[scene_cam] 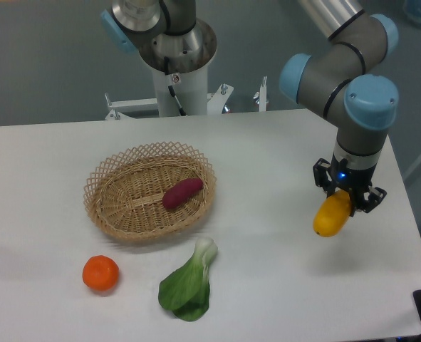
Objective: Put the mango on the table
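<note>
A yellow-orange mango [330, 216] hangs at the right side of the white table [281, 285], tilted with its lower end pointing toward the front left. My gripper [347, 197] is shut on the mango's upper end, its dark fingers on either side of the fruit. The mango is well above the tabletop; its lower tip does not touch the surface.
A wicker basket [110, 214] sits left of centre with a purple-red sweet potato [182, 193] inside. A round tangerine [100, 273] and a green bok choy [189, 283] lie near the front edge. The arm's base [174, 71] stands at the back.
</note>
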You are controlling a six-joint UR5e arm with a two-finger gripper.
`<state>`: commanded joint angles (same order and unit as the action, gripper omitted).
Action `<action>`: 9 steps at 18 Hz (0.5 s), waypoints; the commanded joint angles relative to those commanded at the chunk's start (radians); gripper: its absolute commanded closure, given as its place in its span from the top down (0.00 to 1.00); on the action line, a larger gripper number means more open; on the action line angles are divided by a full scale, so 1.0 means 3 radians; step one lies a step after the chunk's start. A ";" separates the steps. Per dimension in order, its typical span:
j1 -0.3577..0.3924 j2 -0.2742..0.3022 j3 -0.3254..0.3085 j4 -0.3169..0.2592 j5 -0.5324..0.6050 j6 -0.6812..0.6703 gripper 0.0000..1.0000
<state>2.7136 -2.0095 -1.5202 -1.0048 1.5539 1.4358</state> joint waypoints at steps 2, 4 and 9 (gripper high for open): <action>-0.0005 0.0005 -0.0010 0.0020 0.0000 -0.0005 0.36; -0.0005 0.0005 -0.0010 0.0020 0.0000 0.0000 0.36; -0.0015 0.0005 -0.0015 0.0015 0.0005 -0.0010 0.37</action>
<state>2.7090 -2.0080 -1.5247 -1.0002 1.5554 1.4328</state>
